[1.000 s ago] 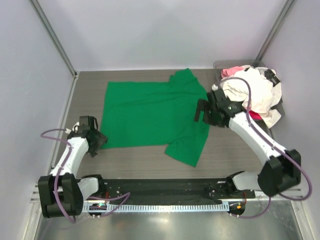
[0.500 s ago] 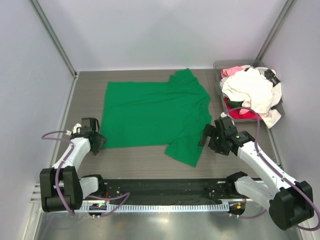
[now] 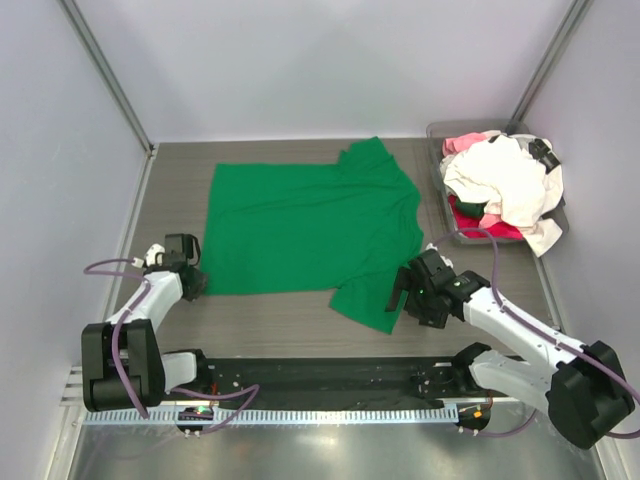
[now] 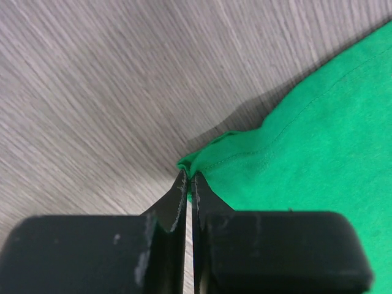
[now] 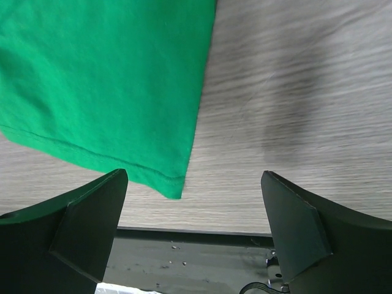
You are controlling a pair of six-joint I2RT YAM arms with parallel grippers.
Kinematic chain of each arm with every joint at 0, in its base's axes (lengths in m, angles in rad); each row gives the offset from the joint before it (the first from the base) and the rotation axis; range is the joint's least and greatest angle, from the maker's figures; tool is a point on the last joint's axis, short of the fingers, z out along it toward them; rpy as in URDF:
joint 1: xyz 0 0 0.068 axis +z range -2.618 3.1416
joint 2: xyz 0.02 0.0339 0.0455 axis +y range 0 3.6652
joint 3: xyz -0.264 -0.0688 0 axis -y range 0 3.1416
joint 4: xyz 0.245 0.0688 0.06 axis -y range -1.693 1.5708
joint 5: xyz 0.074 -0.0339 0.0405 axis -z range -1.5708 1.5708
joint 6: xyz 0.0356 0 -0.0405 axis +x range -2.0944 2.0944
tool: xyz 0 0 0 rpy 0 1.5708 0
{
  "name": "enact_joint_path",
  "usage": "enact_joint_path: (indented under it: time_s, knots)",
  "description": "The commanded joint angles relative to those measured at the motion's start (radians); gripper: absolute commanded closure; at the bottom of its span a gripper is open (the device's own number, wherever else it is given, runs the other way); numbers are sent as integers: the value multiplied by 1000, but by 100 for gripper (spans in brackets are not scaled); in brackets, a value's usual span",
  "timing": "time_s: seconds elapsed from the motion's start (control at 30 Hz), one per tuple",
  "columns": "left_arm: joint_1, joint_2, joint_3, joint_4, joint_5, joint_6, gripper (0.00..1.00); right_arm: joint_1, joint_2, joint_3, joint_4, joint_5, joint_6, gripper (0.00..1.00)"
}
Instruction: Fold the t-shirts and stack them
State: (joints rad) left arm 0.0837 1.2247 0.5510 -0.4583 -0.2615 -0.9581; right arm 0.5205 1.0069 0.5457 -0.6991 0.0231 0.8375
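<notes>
A large green t-shirt (image 3: 300, 225) lies spread flat on the wooden table. My left gripper (image 3: 192, 281) is shut on its near left hem corner; in the left wrist view the jaws (image 4: 190, 179) pinch a small fold of green t-shirt (image 4: 306, 135). Over the near right sleeve hovers my right gripper (image 3: 400, 296), open. In the right wrist view the sleeve's corner (image 5: 174, 188) lies between the wide-spread fingers (image 5: 193, 179), touching neither. White (image 3: 505, 180), pink (image 3: 465, 143) and red (image 3: 505, 232) t-shirts are piled at the back right.
The clear plastic bin (image 3: 438, 132) holding the pile stands at the back right against the wall. The black rail (image 3: 320, 375) with both arm bases runs along the near table edge. Metal frame posts rise at both back corners.
My left gripper has closed on the green shirt's corner. The right arm has swung from beside the bin down to the near sleeve corner, staying open.
</notes>
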Motion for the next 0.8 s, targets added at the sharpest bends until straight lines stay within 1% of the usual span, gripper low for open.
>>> enact_joint_path:
  time_s: [0.0, 0.13, 0.17, 0.23, 0.27, 0.33, 0.37, 0.43, 0.47, 0.53, 0.57, 0.63, 0.67, 0.73, 0.77]
  knots:
    - [4, 13, -8, 47, -12, 16, 100, 39, 19, -19, 56, 29, 75, 5]
    - [4, 9, -14, 53, -1, 28, 100, 93, 59, -33, 113, 37, 100, 14]
    - [4, 6, -19, 50, 1, 32, 100, 107, 67, -38, 124, 35, 103, 19]
    - [4, -4, -23, 52, 7, 33, 100, 118, 90, -52, 165, 25, 117, 25]
    - [4, -11, -26, 52, 10, 33, 100, 124, 102, -58, 179, 15, 121, 31]
    - [2, -19, -33, 53, 14, 30, 100, 142, 128, -67, 206, 6, 133, 36]
    - [4, -28, -34, 52, 18, 30, 100, 148, 134, -69, 208, 8, 138, 42]
    - [2, -36, -37, 52, 22, 30, 100, 165, 142, -70, 211, 17, 147, 50]
    - [2, -39, -36, 46, 28, 28, 100, 168, 145, -72, 213, 18, 152, 58]
    - [4, -53, -36, 41, 34, 28, 100, 173, 148, -76, 222, 20, 155, 66]
    - [4, -59, -36, 35, 41, 28, 100, 174, 148, -78, 225, 20, 156, 74]
    - [4, -85, -31, 24, 48, 22, 100, 174, 153, -78, 224, 18, 156, 86]
    - [4, -99, -28, 6, 54, 24, 100, 176, 153, -78, 222, 17, 156, 98]
    - [4, -148, -16, -23, 59, 16, 100, 177, 136, -73, 195, 18, 158, 99]
    - [2, -166, -8, -63, 59, 15, 100, 185, 124, -70, 178, 30, 166, 99]
